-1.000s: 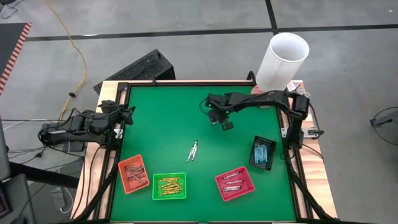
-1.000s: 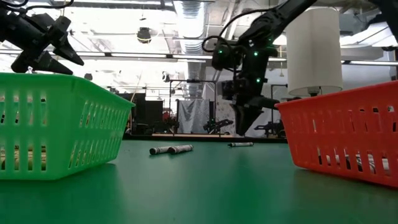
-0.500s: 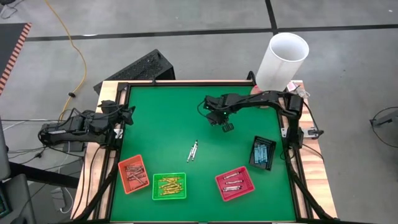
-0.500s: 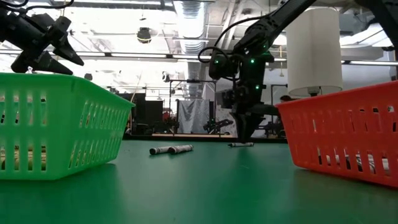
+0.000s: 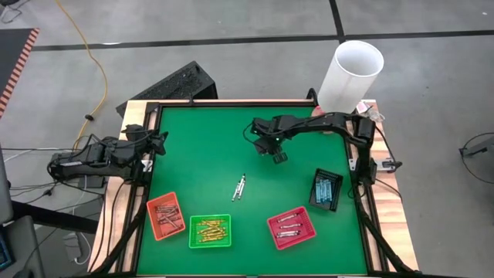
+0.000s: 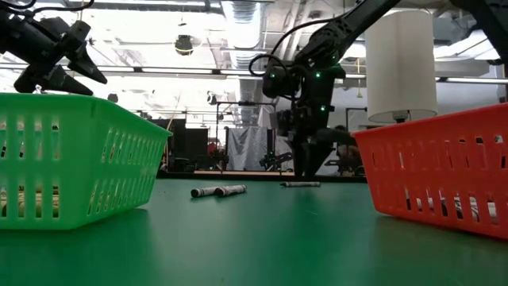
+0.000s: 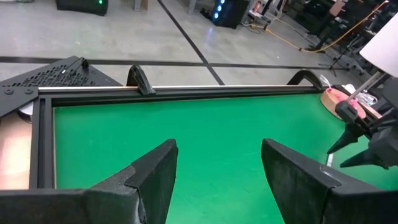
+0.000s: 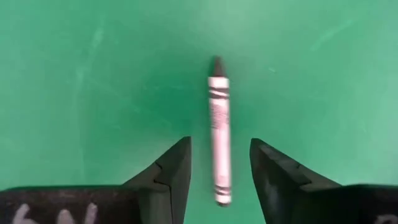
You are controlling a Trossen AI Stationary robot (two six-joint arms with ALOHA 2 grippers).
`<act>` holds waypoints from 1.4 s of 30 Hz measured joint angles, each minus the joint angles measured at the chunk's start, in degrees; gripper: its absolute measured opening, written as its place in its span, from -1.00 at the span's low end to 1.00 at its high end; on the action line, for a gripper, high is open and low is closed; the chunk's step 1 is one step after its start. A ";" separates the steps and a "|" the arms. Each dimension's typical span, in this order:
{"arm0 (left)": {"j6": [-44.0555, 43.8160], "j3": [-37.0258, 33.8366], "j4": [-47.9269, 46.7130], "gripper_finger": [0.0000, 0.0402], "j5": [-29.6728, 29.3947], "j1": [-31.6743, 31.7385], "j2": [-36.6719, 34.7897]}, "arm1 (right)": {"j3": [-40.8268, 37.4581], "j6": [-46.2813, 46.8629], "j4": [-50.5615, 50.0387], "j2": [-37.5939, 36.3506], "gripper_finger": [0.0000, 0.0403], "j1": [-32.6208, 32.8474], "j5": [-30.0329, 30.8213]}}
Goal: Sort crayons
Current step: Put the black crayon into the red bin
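Robotics lab or workshop in an industrial hall. Evidence: a green-topped bench (image 5: 201, 147) with a black frame stands on a bare concrete floor (image 5: 231, 46) marked with dark tape lines; exposed ceiling ducting (image 6: 242, 20) and equipment racks (image 6: 186, 147) show behind it.

In the high view the crayon (image 5: 275, 160) beneath the right gripper (image 5: 279, 157) is hidden. The crayons in the black tray (image 5: 326, 190) look possibly blue, too small to count.

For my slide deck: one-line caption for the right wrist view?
Right claw, open, poised above a silvery grey crayon lying on the green table.
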 joint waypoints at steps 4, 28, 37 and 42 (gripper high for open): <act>0.00 0.00 0.00 0.11 0.00 -0.01 0.00 | 0.00 0.69 -0.12 0.30 -0.17 0.02 -1.83; 0.00 -0.02 0.00 0.11 0.02 -0.01 0.00 | 0.07 2.80 -0.40 2.69 -0.82 -0.48 -3.40; -0.02 -0.02 0.00 0.11 0.04 -0.01 0.00 | 0.04 8.25 -0.38 2.65 -0.98 -0.13 -3.23; -0.01 -0.02 0.00 0.11 0.04 0.00 -0.01 | -0.19 9.93 -0.15 1.35 -0.98 0.57 -3.08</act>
